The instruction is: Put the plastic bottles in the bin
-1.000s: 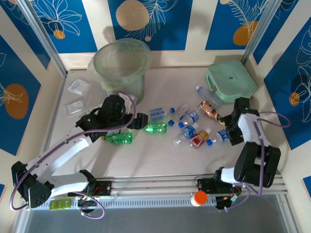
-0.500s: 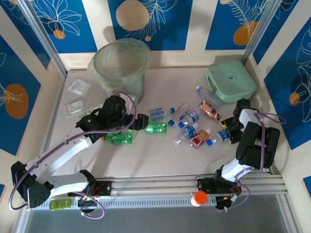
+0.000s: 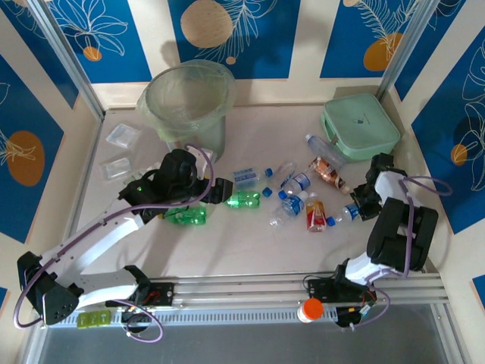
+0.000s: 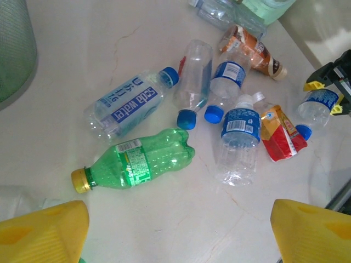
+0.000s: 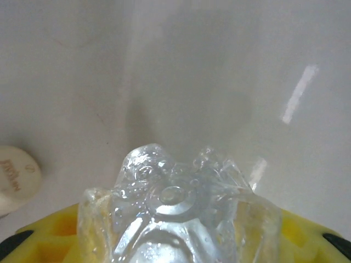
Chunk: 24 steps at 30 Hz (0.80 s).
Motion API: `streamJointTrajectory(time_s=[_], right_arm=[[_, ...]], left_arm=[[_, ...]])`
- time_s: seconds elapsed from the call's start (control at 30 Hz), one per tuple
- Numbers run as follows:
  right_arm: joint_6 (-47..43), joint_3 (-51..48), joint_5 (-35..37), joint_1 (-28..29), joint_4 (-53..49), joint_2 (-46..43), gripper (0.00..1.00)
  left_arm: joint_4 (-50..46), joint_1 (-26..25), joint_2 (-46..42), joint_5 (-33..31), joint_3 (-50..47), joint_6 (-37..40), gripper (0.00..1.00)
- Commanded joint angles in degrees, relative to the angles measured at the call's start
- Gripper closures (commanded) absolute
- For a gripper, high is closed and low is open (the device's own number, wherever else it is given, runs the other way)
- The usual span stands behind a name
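Several plastic bottles lie mid-table. A green bottle (image 3: 242,199) (image 4: 137,163) lies just ahead of my left gripper (image 3: 220,191) (image 4: 178,235), which hovers open above bare table. A second green bottle (image 3: 186,217) lies under that arm. Further right lie a blue-labelled bottle (image 4: 129,104), more clear ones (image 4: 239,137) and a red-labelled one (image 3: 314,214). My right gripper (image 3: 364,205) (image 5: 175,241) is shut on a clear blue-capped bottle (image 3: 348,212) (image 5: 173,213), whose crumpled base sits between the yellow fingers. The pale-green bin (image 3: 198,136) stands at the back left.
A mint-green square case (image 3: 360,125) sits at the back right, with a clear bottle (image 3: 322,144) and a brown-labelled one (image 3: 327,171) beside it. Two flat clear packets (image 3: 121,135) lie left of the bin. A cream cap (image 5: 13,178) lies left of my right gripper.
My right gripper has closed on the blue-capped clear bottle. The red-labelled bottle beside it has swung round. My left arm has stayed still.
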Motion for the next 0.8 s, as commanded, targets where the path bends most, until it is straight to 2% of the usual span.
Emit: streamJointTrajectory(time_s=[0.0,0.17,0.27,0.4,0.5,0.57,0.77], right_arm=[[1.6,1.9,3.3,1.1,-5.5,-7.8,0.57],[0.2,4.0,2.5,3.9,-8.0,-17.4,0.57],[-2.7,5.6,0.0,7.2,-8.1,-22.8,0.57],[-6.4,7.7,-5.4,13.3,-7.1,-28.1,0.58],[-7.3,7.6,-11.9,17.2,-5.0,-31.8,0.58],[-6.5,7.4,-15.6,20.0,-3.8,-33.8,0.59],[-2.4,6.0,-24.8,30.9,2.7,-37.0,0.59]], left_arm=[[2.4,-0.6,-0.7,2.8,-0.9,1.4,0.13],[3.6,-0.6,-0.7,5.1,-1.4,1.1,0.11],[5.8,-0.7,-0.9,9.4,-2.4,1.0,0.11],[7.0,-0.8,0.1,14.4,-1.9,-0.6,0.1],[10.9,-1.1,1.7,25.2,-1.9,-1.0,0.08],[15.4,-1.6,2.6,29.8,-2.3,-3.6,0.05],[24.2,-3.3,6.1,32.3,-0.9,-9.6,0.01]])
